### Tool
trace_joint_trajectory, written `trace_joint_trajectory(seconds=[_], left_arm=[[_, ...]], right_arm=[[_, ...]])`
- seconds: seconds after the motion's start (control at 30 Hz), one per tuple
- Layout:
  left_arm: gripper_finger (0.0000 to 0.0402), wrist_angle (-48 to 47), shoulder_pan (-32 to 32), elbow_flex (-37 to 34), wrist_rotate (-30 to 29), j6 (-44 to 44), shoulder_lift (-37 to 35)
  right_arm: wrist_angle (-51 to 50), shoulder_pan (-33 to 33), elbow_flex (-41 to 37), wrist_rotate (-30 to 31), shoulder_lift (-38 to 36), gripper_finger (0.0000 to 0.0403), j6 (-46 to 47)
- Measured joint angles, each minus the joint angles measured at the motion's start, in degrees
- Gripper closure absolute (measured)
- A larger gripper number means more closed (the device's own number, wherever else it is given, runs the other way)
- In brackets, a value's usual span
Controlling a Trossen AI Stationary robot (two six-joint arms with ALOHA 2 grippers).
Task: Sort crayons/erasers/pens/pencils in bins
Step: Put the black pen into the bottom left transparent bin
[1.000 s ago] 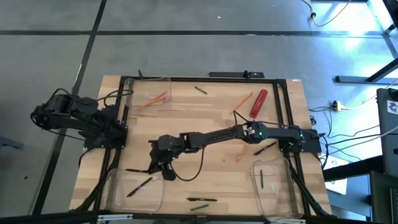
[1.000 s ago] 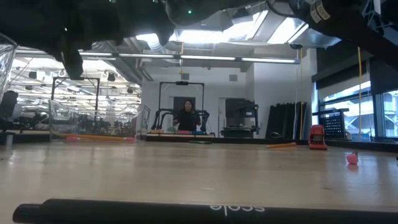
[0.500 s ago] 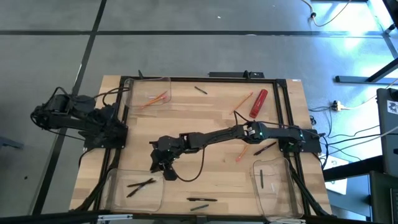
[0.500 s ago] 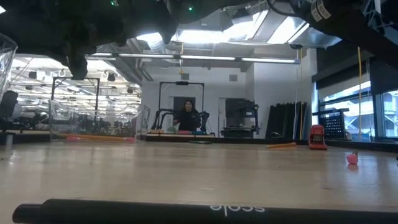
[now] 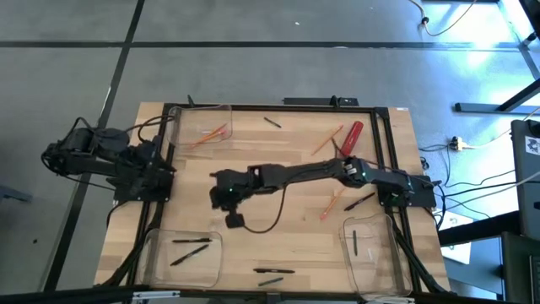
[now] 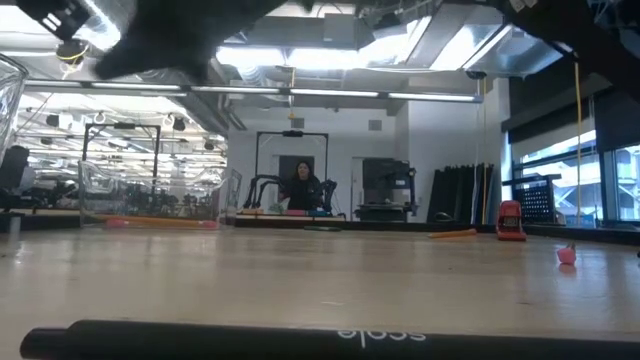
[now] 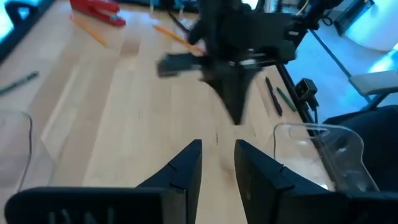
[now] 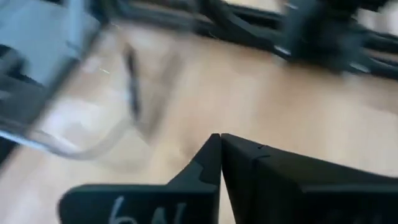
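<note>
A pale wooden tabletop (image 5: pixel 278 169) framed by black rails stands on a grey floor, with a workshop hall and a person far off at a bench in the low view. A second ago the right tool carried a black pen beside the near-left bin (image 5: pixel 181 253); now two pens (image 5: pixel 191 246) lie in that bin, and the right tool (image 5: pixel 226 196), clenched shut on nothing, has lifted back toward the middle of the tabletop. That reads as one more pen sorted, with the arm free for the next item. Much is left: pencils (image 5: pixel 329 139) beside a red stapler (image 5: pixel 351 140) at the far right, a black pen (image 5: pixel 272 122) near the far edge, more pens at the near edge (image 5: pixel 274 271), another by the right arm's base. The far-left bin (image 5: pixel 201 127) holds orange pencils, the near-right bin (image 5: pixel 371 245) a dark stick. The left tool (image 7: pixel 217 165) waits at the left edge, its fingers parted and empty. Only the high view shows all the bins' contents; the left wrist view alone shows the right tool from the front, pointing down over bare wood; the low view sees a pink lump at the right.
</note>
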Motion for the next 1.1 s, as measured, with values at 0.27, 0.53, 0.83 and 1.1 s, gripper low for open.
trace_joint_trajectory(seconds=[0.27, 0.53, 0.83, 1.1], left_arm=[[0.0314, 9.80, 0.00, -3.40, -0.09, 6.88, 3.91], [0.0314, 15.23, 0.00, -8.37, -0.11, 7.51, 10.73], [0.0314, 25.12, 0.00, -8.85, -3.23, 7.07, 21.42], [0.0314, 34.77, 0.09, -8.79, -4.42, 7.02, 31.18]], right_arm=[[-16.06, -0.40, -0.04, 11.23, -6.03, 0.0396, -0.26], [-35.57, -0.34, -0.07, 13.96, -9.43, 0.0395, 3.72], [-53.28, 1.08, -0.13, 23.14, -13.06, 0.0397, 12.02], [-56.66, 1.30, -0.15, 25.59, -20.10, 0.0397, 15.01]])
